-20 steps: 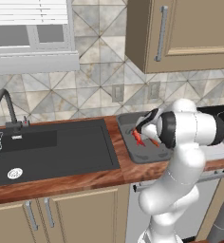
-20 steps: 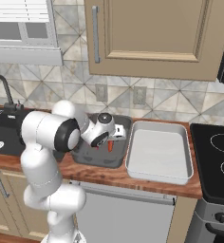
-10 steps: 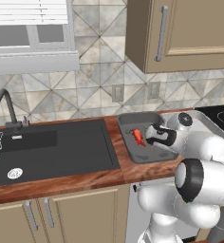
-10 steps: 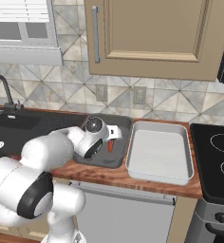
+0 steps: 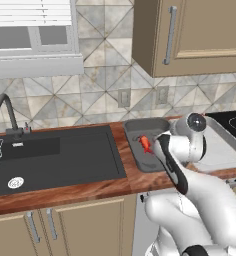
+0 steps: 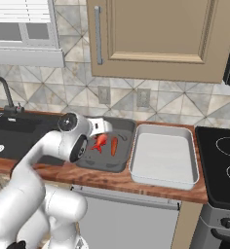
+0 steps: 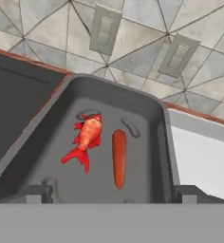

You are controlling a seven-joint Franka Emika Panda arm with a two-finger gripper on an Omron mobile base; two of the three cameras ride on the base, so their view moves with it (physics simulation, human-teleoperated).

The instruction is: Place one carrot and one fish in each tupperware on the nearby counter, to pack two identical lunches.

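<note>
We're sitting halfway: red fish (image 7: 87,136) and carrot (image 7: 118,158) in the dark tupperware (image 7: 47,142), light tupperware (image 6: 164,156) looking empty, gripper (image 7: 111,193) released, grasping nothing.

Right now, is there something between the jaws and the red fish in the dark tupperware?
Nothing visible. In the hand view the red fish lies in the open beside the carrot on the floor of the dark tupperware, apart from it. The gripper is open above.

Grey diamond-patterned tiles (image 5: 97,95) are covering the wall behind a black sink (image 5: 50,157), with beige upper cabinets (image 6: 156,36), a shuttered window (image 5: 32,37) and two wall outlets (image 7: 104,31) showing
</note>
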